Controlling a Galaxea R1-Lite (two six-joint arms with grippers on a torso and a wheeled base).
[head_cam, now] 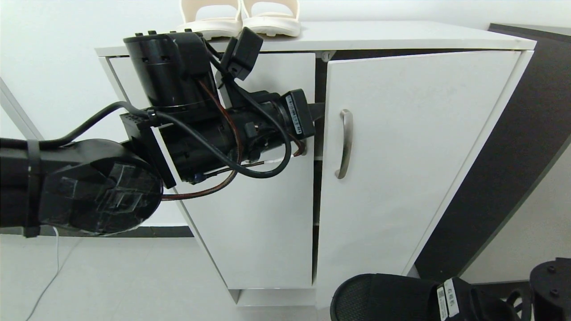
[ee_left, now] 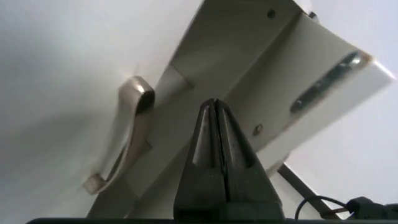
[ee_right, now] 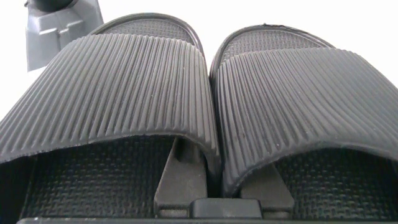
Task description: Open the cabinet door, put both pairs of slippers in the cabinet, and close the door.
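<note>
Left arm is up at the cabinet (head_cam: 401, 35), wrist across the left door (head_cam: 263, 232) in the middle of the head view. From the wrist camera, the left gripper (ee_left: 214, 140) has its fingers pressed flat together with nothing between them, tip just beside the left door handle (ee_left: 132, 134), not around it. A dark gap runs between that door and the right door (head_cam: 401, 156). Whether the left door is already off its frame I cannot tell.

This looks like the opening step. To do it well, the shut fingers want to hook behind the handle or the door's free edge and pull along the hinge arc, not straight out, or the tip slides off the metal.

Low right of the head view, the black slippers (head_cam: 379, 296) wait. The right gripper (ee_right: 221, 180) pinches the two inner walls together, so the pair hangs as one. Keep that arm low and clear of the door's swing.

The white slippers (head_cam: 241, 20) sit side by side on the cabinet top, upper centre of the frame, toes at the front edge.

Around it: a smooth white top, white wall (head_cam: 53, 44) behind, pale floor (head_cam: 134, 276) below, a dark baseboard (head_cam: 169, 232) at centre left, a dark panel (head_cam: 513, 156) to the right of the cabinet, and a thin cable (head_cam: 47, 285) at lower left.
</note>
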